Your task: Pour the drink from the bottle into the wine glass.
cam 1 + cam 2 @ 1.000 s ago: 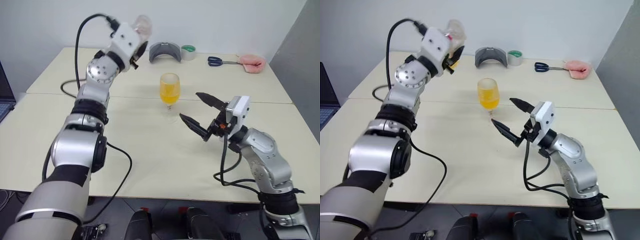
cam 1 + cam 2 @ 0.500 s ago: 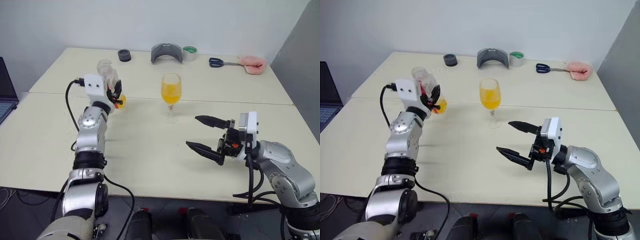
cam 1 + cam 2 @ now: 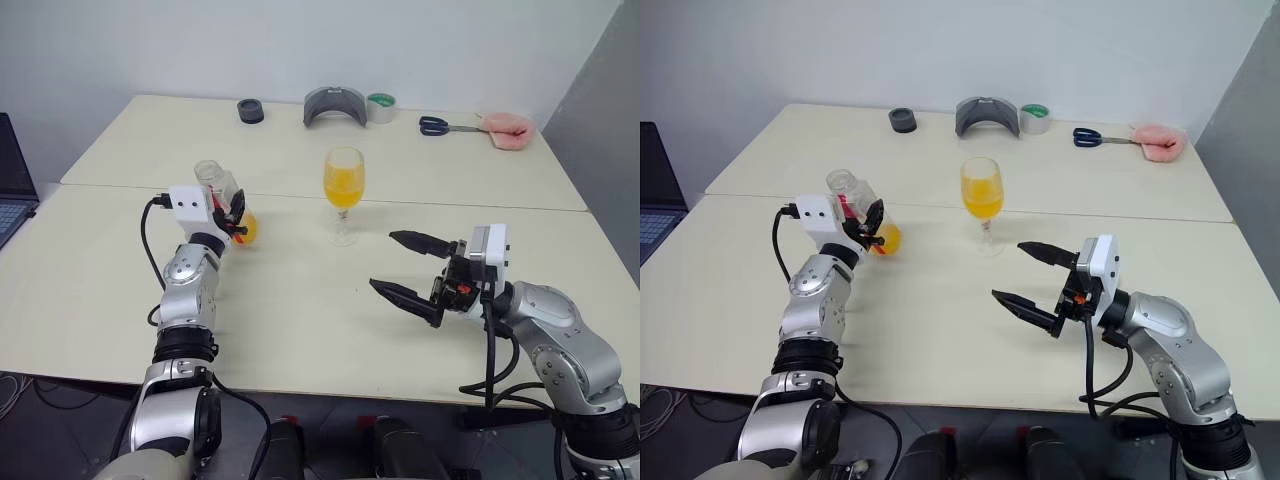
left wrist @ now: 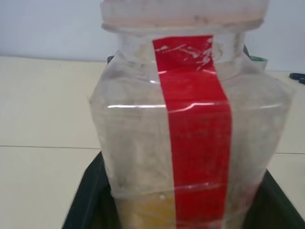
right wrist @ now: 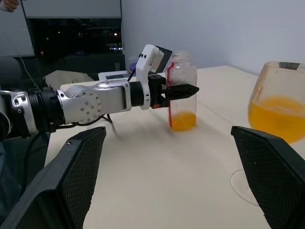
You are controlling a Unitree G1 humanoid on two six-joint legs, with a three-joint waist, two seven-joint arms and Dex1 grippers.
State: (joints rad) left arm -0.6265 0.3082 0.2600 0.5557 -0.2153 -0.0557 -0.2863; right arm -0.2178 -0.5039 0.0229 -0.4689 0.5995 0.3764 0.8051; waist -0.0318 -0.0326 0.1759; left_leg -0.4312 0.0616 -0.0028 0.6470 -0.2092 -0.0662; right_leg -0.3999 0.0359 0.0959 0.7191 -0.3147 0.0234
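Now the left end effector [image 3: 872,222] has come down from high above the far side of the tabletop [image 3: 940,300], where it held the bottle [image 3: 858,207] tipped a second ago, and the bottle stands upright on the tabletop, a little of the drink [image 5: 182,120] left in its base. Its fingers [image 5: 183,89] flank the bottle; whether they clamp it I cannot tell. The wine glass [image 3: 982,200] stands well apart, about half full. The right end effector [image 3: 1032,283] hangs near the glass, fingers wide apart, holding nothing.
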